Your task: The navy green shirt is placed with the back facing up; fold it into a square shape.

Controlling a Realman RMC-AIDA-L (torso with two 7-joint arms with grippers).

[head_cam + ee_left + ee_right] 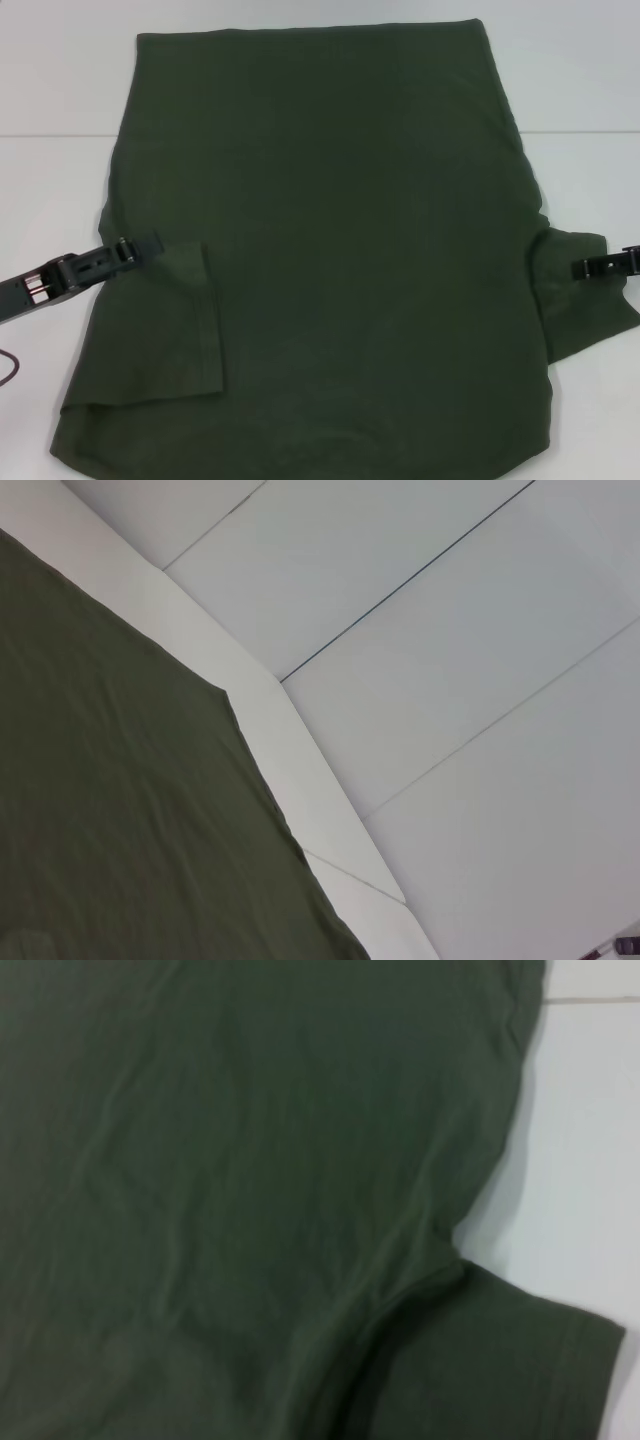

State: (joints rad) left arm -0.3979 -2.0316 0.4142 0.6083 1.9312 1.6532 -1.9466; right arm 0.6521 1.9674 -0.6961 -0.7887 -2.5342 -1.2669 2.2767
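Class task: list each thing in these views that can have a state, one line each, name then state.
navy green shirt: spread flat, plain side up, left sleeve folded inward onto the body, right sleeve not yet folded.
left gripper: at the shirt's left edge, by the folded sleeve.
right gripper: at the right sleeve.

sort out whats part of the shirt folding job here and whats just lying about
Part of the job:
navy green shirt
left hand, at the left sleeve
right hand, at the right sleeve

Just there:
white table
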